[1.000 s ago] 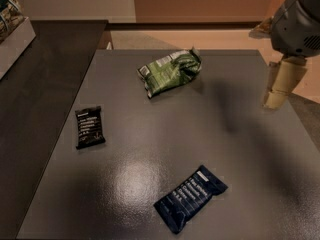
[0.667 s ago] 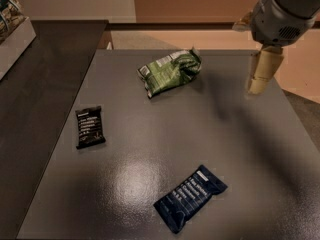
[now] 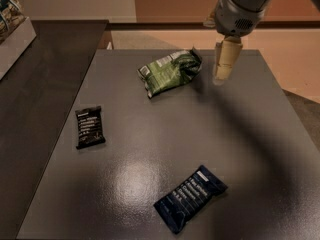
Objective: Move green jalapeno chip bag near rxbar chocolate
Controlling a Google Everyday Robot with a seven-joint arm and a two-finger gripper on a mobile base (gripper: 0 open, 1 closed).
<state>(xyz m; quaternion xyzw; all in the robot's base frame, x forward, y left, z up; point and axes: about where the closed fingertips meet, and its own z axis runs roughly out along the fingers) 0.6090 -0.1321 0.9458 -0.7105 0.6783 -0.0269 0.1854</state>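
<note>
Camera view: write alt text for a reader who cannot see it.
A robot gripper hangs beside a green jalapeno chip bag at the back of a dark table. A black rxbar chocolate lies at left, a navy-blue bar near the front.

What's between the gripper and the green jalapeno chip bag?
Nothing. In the camera view, only bare table separates the gripper, at the table's far side, from the green jalapeno chip bag.

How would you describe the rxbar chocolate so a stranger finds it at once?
On the grey table, look near the left edge, far from the tool beside the green jalapeno chip bag. The rxbar chocolate lies there: black wrapper, unlike the navy bar in front.
</note>
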